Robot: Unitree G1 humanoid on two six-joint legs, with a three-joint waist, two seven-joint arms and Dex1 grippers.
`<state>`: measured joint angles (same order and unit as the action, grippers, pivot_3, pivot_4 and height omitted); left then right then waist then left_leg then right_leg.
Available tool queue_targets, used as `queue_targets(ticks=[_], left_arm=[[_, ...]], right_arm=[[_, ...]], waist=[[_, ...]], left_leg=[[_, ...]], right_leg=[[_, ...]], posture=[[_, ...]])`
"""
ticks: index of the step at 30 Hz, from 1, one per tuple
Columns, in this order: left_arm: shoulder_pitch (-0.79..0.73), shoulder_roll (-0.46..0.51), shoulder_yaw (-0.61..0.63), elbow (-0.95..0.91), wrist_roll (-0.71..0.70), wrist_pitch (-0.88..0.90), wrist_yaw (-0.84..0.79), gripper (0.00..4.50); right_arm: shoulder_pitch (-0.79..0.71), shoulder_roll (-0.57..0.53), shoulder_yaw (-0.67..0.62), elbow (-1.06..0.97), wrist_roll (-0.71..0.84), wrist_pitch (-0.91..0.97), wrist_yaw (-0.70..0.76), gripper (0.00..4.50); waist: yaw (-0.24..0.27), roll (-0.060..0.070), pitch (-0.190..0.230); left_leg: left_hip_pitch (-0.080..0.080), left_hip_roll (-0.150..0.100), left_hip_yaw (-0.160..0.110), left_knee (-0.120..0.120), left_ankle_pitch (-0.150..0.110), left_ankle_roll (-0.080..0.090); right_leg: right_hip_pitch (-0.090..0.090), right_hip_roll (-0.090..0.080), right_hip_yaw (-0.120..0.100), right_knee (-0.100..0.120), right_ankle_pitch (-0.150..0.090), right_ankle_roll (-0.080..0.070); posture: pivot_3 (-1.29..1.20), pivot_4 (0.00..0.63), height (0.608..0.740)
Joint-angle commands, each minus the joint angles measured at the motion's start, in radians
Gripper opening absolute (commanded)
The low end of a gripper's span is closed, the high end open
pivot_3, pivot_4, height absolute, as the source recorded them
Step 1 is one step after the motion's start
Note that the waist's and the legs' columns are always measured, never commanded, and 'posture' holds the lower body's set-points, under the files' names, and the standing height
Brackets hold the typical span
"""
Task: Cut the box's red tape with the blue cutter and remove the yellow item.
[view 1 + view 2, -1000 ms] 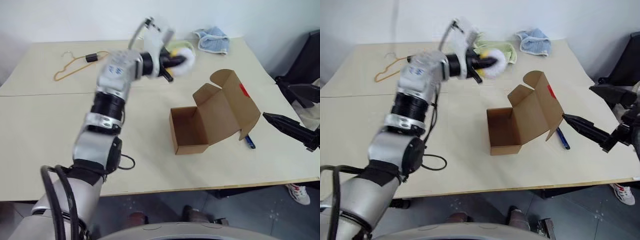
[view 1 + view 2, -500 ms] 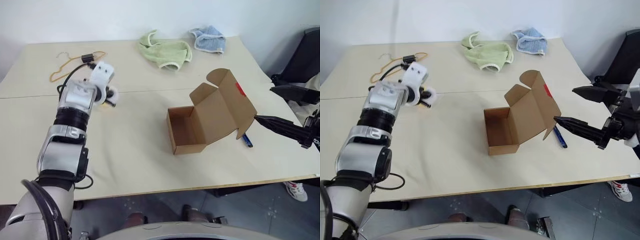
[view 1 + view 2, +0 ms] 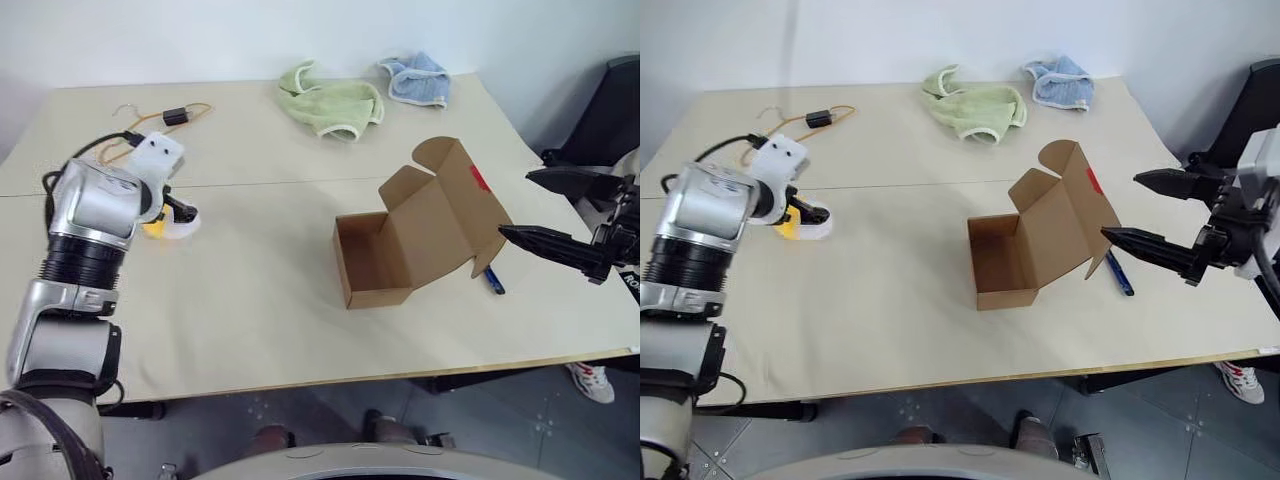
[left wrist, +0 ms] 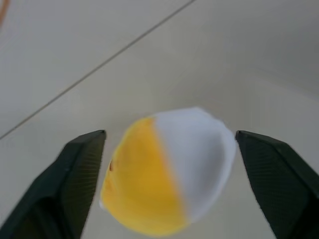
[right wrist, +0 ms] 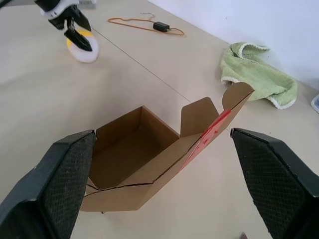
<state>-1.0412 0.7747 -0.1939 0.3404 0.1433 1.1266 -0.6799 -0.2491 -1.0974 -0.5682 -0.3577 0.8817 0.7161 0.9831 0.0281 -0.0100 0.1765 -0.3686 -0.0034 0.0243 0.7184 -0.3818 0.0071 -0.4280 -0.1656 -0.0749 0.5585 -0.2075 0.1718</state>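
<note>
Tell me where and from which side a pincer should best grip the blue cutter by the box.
Probably the blue cutter is best gripped mid-shaft, from above, fingers across its narrow width. It lies flat on the table, a slim stick beside the open box lid, so its whole length is free; the right pincer is nearest.

My box (image 3: 400, 245) of matt brown cardboard, soft terry green cloth (image 3: 330, 100), smooth matt table (image 3: 260, 300), my textured black fingers (image 5: 60, 179)
</note>
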Motion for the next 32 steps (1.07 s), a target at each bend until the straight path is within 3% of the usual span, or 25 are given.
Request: queue_targets(ticks=[1, 6, 10, 14, 19, 23, 29, 32], left_arm=[[-0.009, 0.046, 0.027, -0.046, -0.054, -0.003, -0.073, 4.48], [0.040, 0.061, 0.144, -0.109, -0.173, -0.093, -0.140, 4.48], [0.230, -0.011, 0.318, -0.292, -0.379, -0.422, -0.291, 4.48], [0.417, -0.056, 0.370, -0.393, -0.397, -0.699, -0.295, 4.48], [0.591, -0.055, 0.355, -0.422, -0.493, -0.694, -0.395, 4.48], [0.681, -0.043, 0.358, -0.349, -0.516, -0.786, -0.485, 4.48], [0.726, 0.021, 0.368, -0.255, -0.539, -0.771, -0.553, 4.48], [0.726, 0.037, 0.371, -0.212, -0.549, -0.764, -0.576, 4.48]], right_arm=[[-0.017, -0.013, -0.007, 0.028, -0.028, -0.043, 0.028, 4.50], [0.000, -0.003, -0.018, 0.048, -0.059, -0.065, 0.044, 4.50], [0.082, 0.009, -0.094, 0.077, -0.091, -0.094, 0.093, 4.50], [0.182, 0.037, -0.192, 0.093, -0.099, -0.124, 0.151, 4.50], [0.403, 0.098, -0.312, 0.088, -0.161, -0.200, 0.261, 4.50], [0.552, 0.169, -0.300, 0.069, -0.223, -0.313, 0.338, 4.50], [0.653, 0.229, -0.224, 0.155, -0.328, -0.480, 0.390, 4.50], [0.631, 0.263, -0.222, 0.167, -0.304, -0.480, 0.334, 4.50]], waist=[[-0.002, 0.000, 0.000], [-0.006, 0.000, 0.000], [-0.004, 0.001, 0.000], [-0.001, 0.001, 0.000], [-0.003, 0.001, -0.001], [-0.004, 0.002, -0.001], [-0.007, 0.002, -0.001], [-0.007, 0.002, -0.001]], left_leg=[[0.000, 0.000, 0.000, 0.000, 0.000, 0.000], [0.000, 0.000, 0.000, 0.000, 0.000, 0.000], [0.000, 0.001, 0.000, 0.000, 0.000, 0.000], [0.001, 0.001, 0.001, 0.001, -0.001, -0.001], [0.003, 0.001, 0.002, 0.000, -0.001, -0.001], [0.005, 0.001, 0.002, 0.000, -0.001, -0.001], [0.011, 0.001, 0.005, -0.001, -0.001, 0.000], [0.015, 0.002, 0.006, -0.002, -0.002, 0.000]], right_leg=[[0.000, 0.000, 0.000, 0.000, 0.000, 0.000], [0.000, 0.000, 0.000, 0.000, 0.000, 0.000], [0.000, 0.000, 0.000, 0.000, 0.000, 0.000], [0.000, 0.000, 0.000, 0.000, 0.000, 0.000], [0.002, 0.000, 0.000, 0.000, 0.000, 0.000], [0.003, 0.000, 0.001, 0.001, 0.000, -0.001], [0.004, 0.000, 0.005, 0.003, -0.001, -0.001], [0.007, 0.000, 0.005, 0.003, -0.001, -0.002]], posture=[[0.00, 0.150, 0.740], [0.00, 0.150, 0.740], [0.00, 0.150, 0.740], [0.00, 0.150, 0.740], [0.00, 0.150, 0.740], [0.00, 0.150, 0.740], [0.00, 0.150, 0.740], [0.00, 0.150, 0.740]])
